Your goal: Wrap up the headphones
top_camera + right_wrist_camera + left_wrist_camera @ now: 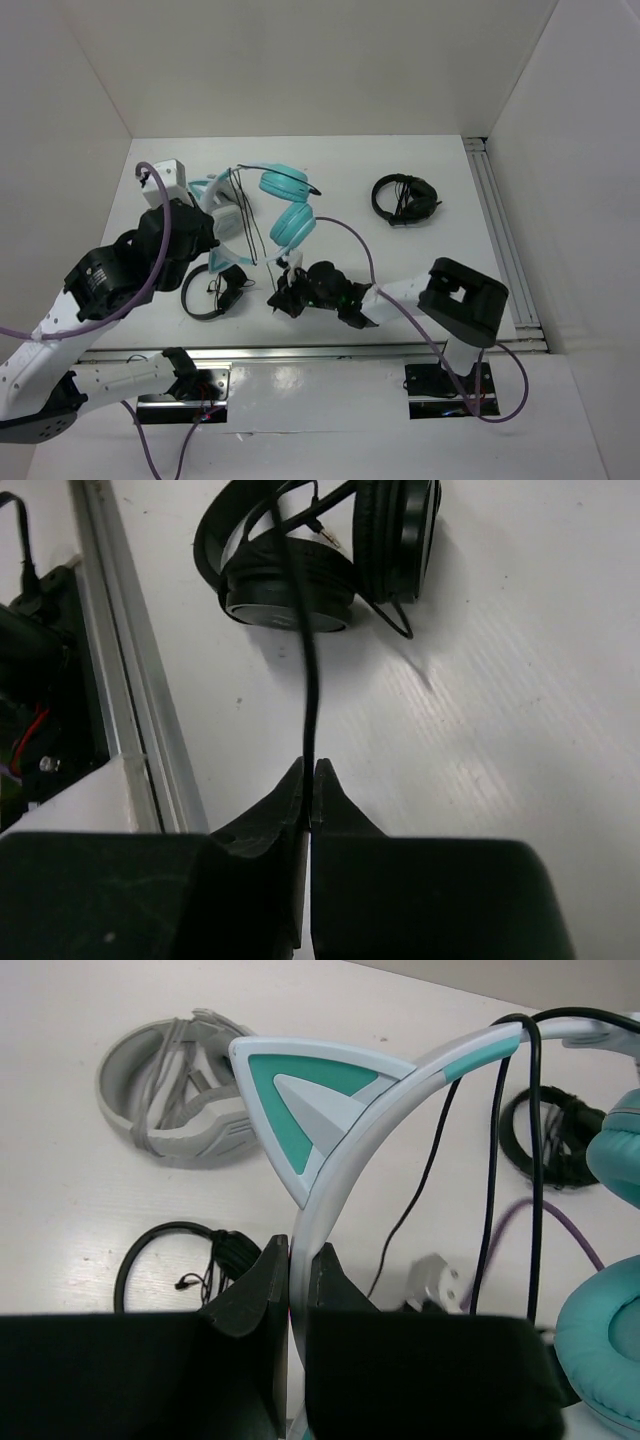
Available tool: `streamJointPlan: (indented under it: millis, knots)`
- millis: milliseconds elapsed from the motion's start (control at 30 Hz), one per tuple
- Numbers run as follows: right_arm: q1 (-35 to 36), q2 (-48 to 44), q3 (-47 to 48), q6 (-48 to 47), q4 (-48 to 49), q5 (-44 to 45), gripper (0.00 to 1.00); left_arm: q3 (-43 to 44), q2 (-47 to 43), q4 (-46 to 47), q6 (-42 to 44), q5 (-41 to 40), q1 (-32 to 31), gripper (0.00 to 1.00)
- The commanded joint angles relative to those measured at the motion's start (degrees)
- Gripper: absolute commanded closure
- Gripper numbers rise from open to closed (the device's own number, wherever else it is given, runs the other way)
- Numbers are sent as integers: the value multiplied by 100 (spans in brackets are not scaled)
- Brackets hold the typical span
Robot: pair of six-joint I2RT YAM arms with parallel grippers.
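The white table (450,170) is bearing three headsets. The teal headphones (292,226) are hanging above it, left of its centre with their cups toward the middle. The left gripper (290,1260) is clamping their pale headband (400,1085) edge-on between its jaws, just below a cat-ear point (310,1100). A grey-white headset (180,1120) is lying beyond that. One small black headset (405,198) is resting well apart to the right, and another (230,290) is lying near the front edge. The right gripper (310,780) is pinching the thin black cable (308,680) with its jaws nearly touching. The cable is running from there across the near black headset, and strands of it are draping over the headband.
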Motion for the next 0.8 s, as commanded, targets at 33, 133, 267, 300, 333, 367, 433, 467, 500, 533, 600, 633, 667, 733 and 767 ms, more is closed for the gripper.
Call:
streamJointPlan:
  millis: [33,133,267,300,333,367,433,467,500,533,600,633,667,733,767]
  knots:
    - [1144,-1238,13,-79,-1075,2246,100,-29,27,236,-627,-717,286,100]
    - [2031,-1715,91,-17,-2138,3574,100,-370,211,367,-575,-656,612,100]
    - [2753,-2374,723,158,-3588,4850,100,-767,536,613,-268,-410,893,100]
    - [2946,-2454,847,158,-4052,5113,100,-829,624,666,-128,-410,894,100]
    - [3035,-2516,996,158,-4309,5255,100,-881,738,667,-22,-410,955,100]
    - [3131,-2517,1311,158,-4564,5413,100,-934,879,667,101,-357,955,100]
    - [3420,-2587,1646,10,-5328,5990,100,-883,1344,440,164,-435,903,100]
    - [3475,-2587,1822,-69,-5566,6099,100,-882,1468,342,225,-436,798,100]
    - [3475,-2587,2137,-174,-6003,6152,100,-882,1573,254,303,-358,736,100]
    - [3475,-2587,2297,-341,-6225,6205,100,-882,1722,253,574,-244,614,100]
    - [3475,-2525,2674,-596,-6569,6284,100,-996,1776,428,918,194,560,100]
    - [3475,-2525,2772,-745,-6918,6284,100,-1066,1837,490,1146,345,482,100]
    - [3475,-2525,2834,-869,-7035,6284,100,-1249,1838,595,1313,546,481,100]
    - [3475,-2604,2887,-1132,-7341,6450,100,-1461,1777,947,1804,1310,428,100]
    - [3475,-2604,2887,-1134,-7491,6504,100,-1688,1689,1087,1990,1635,428,100]
